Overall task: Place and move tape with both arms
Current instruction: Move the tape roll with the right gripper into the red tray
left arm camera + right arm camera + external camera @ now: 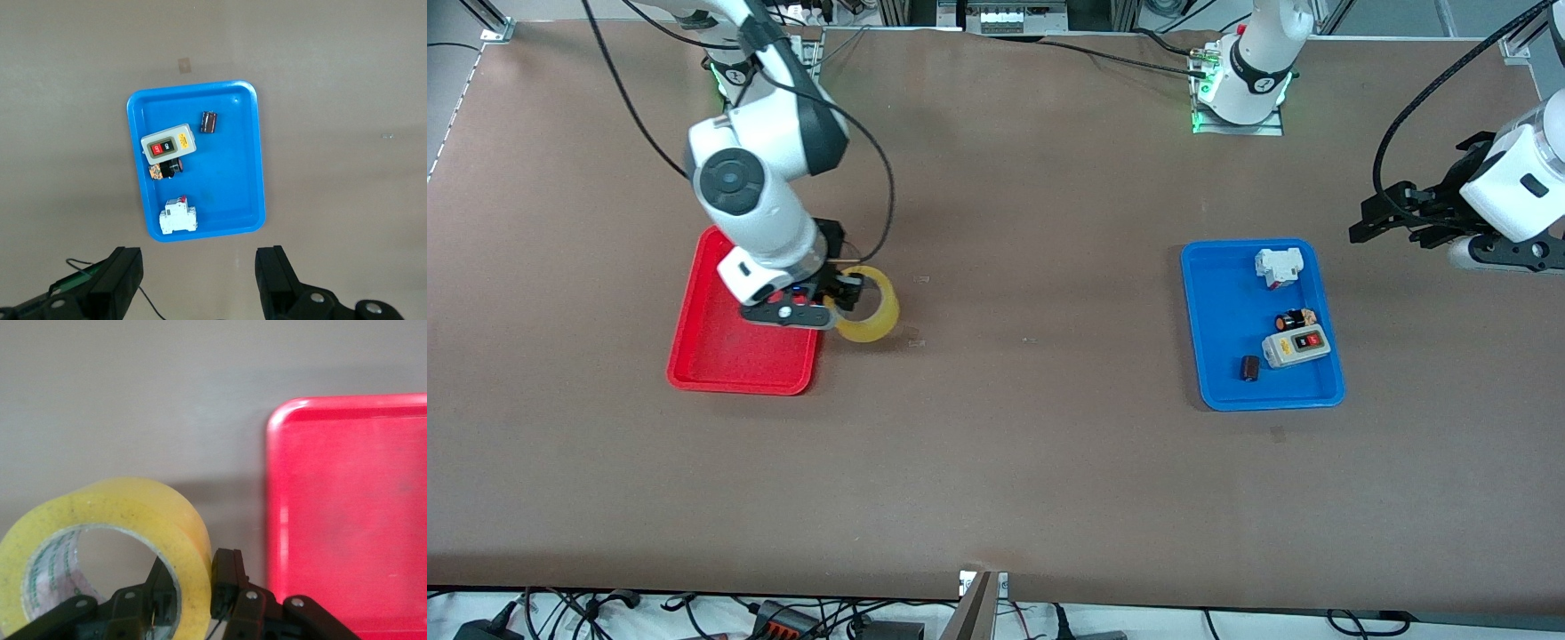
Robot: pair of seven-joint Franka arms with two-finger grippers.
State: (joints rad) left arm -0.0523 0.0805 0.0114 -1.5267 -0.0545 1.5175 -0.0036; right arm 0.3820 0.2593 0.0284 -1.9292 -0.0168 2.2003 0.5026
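Note:
The tape [869, 308] is a yellowish translucent roll, held off the table beside the red tray [711, 356]. My right gripper [845, 293] is shut on its wall, one finger inside the hole and one outside. In the right wrist view the tape [127, 520] stands on edge with its hole showing, pinched by the right gripper [195, 583], and the red tray [347, 520] lies beside it. My left gripper [1383, 222] hangs open above the table at the left arm's end, beside the blue tray [1218, 302]. Its fingers [123, 273] are wide apart with nothing between them.
The blue tray [237, 167] holds a grey box with a red button [1296, 347], a white breaker-like block [1279, 267], a small dark cylinder [1250, 368] and another small dark part [1294, 320]. The brown table stretches between the two trays.

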